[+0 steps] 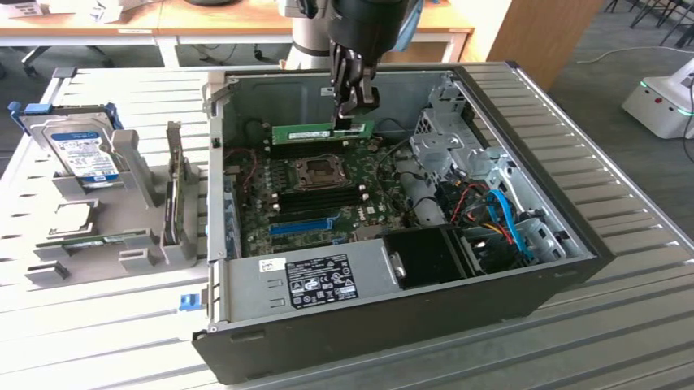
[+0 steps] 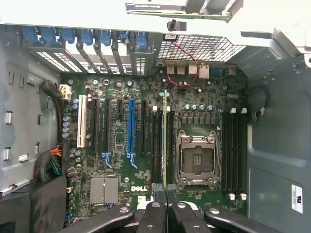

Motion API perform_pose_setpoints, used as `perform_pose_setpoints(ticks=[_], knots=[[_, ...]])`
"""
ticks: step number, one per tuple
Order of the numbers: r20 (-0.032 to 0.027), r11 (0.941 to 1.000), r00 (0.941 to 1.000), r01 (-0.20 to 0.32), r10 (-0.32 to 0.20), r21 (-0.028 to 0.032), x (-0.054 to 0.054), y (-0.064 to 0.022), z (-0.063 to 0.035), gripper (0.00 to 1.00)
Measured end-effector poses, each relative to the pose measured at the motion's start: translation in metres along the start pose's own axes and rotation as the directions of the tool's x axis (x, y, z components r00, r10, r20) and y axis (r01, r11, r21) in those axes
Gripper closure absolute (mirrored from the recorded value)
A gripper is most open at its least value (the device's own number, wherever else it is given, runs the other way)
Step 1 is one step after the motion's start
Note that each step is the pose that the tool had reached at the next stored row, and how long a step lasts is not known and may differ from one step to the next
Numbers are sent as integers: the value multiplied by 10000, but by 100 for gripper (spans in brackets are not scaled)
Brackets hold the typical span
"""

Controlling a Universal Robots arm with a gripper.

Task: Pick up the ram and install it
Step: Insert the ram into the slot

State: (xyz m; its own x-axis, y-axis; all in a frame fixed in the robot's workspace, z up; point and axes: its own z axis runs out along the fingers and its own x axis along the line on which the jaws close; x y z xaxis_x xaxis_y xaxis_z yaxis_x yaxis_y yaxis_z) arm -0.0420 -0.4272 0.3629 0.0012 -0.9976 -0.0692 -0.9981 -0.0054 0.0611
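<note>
Exterior view: gripper (image 1: 349, 114) clamped on the ram (image 1: 317, 129), pinching its flat faces near one end. The stick is held on edge and level, low over the motherboard (image 1: 325, 191) inside the open case (image 1: 521, 301).

Wrist view: ram (image 2: 165, 141) seen edge-on as a thin green line running out from the fingertips (image 2: 154, 208), along the dark slots beside the CPU socket (image 2: 197, 158) (cannot tell whether it touches a slot).

Judgement: a light, stiff, thin board with fragile chips and contacts. Best held by the faces near the upper edge, clear of the contact edge, without flexing it.
</note>
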Motion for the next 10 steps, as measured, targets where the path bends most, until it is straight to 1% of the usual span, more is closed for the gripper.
perform_pose_setpoints(ticks=[4, 10], knots=[[0, 10000, 10000, 0, 0, -1, 2, -2, 26, 88], [2, 10000, 10000, 0, 0, 1, 8, -7, 112, 88]])
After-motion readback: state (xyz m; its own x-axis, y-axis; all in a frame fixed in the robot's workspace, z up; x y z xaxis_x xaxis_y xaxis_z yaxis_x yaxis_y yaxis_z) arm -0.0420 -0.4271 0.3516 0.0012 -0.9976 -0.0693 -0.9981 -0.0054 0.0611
